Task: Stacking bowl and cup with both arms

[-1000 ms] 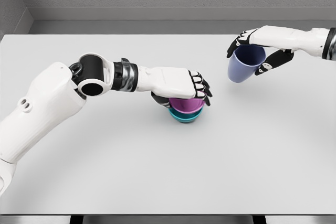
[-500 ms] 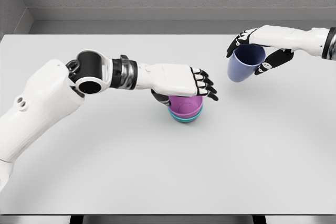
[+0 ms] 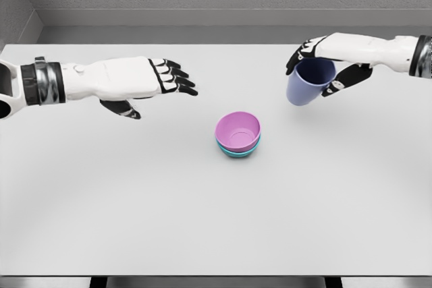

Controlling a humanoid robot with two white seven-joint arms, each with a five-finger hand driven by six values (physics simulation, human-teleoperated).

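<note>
Head view shows the blue cup (image 3: 310,83) pinched, tilted, in the right hand (image 3: 329,65), up and right of the pink bowl (image 3: 237,131) nested on the teal bowl (image 3: 236,153). Released off-centre, it would probably tip off the rim; the left hand (image 3: 135,80), fingers spread and holding nothing, hovers well left of the stack.

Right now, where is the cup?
In the head view the cup is upper right, held above the table in the right hand, right of the stacked bowls.

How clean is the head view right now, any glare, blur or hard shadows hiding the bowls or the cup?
Head view: even, soft light, no glare; only faint shadows under the pink bowl nested in the teal bowl; edges sharp on the blue cup in the right hand; left hand crisp too.
</note>
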